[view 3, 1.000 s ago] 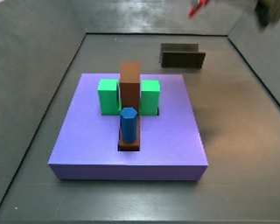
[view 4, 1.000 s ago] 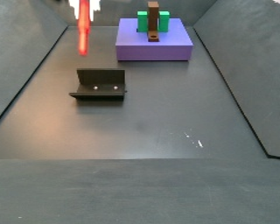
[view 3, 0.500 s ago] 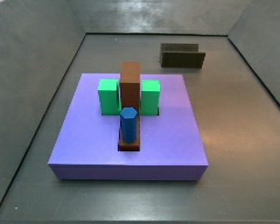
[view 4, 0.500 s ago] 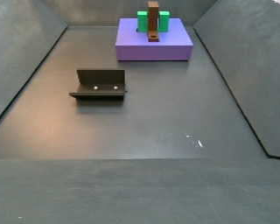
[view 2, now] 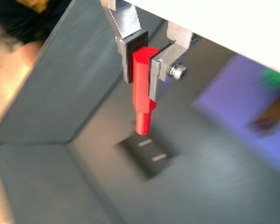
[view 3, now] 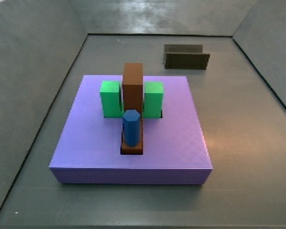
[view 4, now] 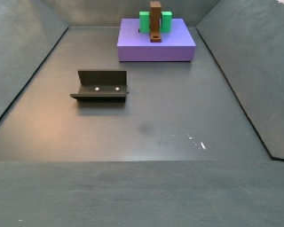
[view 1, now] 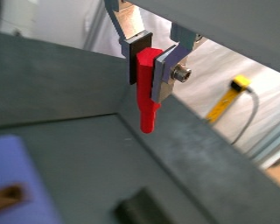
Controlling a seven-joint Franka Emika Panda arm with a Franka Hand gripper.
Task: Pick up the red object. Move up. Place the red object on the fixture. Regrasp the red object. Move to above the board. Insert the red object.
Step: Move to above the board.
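In both wrist views my gripper [view 1: 152,59] [view 2: 147,54] is shut on the red object [view 1: 146,90] [view 2: 142,87], a thin red peg hanging down between the silver fingers. High above the floor, the peg's lower tip shows over the dark fixture [view 2: 147,154], which also appears in both side views [view 3: 186,57] [view 4: 102,85]. The lavender board [view 3: 133,134] [view 4: 156,44] carries green blocks, a brown bar and a blue peg [view 3: 131,127]. Neither side view shows the gripper or the red object.
Grey walls [view 3: 50,72] slope up around the dark floor [view 4: 145,124]. A yellow item [view 1: 227,96] lies outside the enclosure in a wrist view. The board's corner [view 1: 8,175] and a purple blur of it [view 2: 248,96] show in the wrist views.
The red object and the gripper showed at the top of both side views a second ago; they have risen out of those views since. Board and fixture have not moved.
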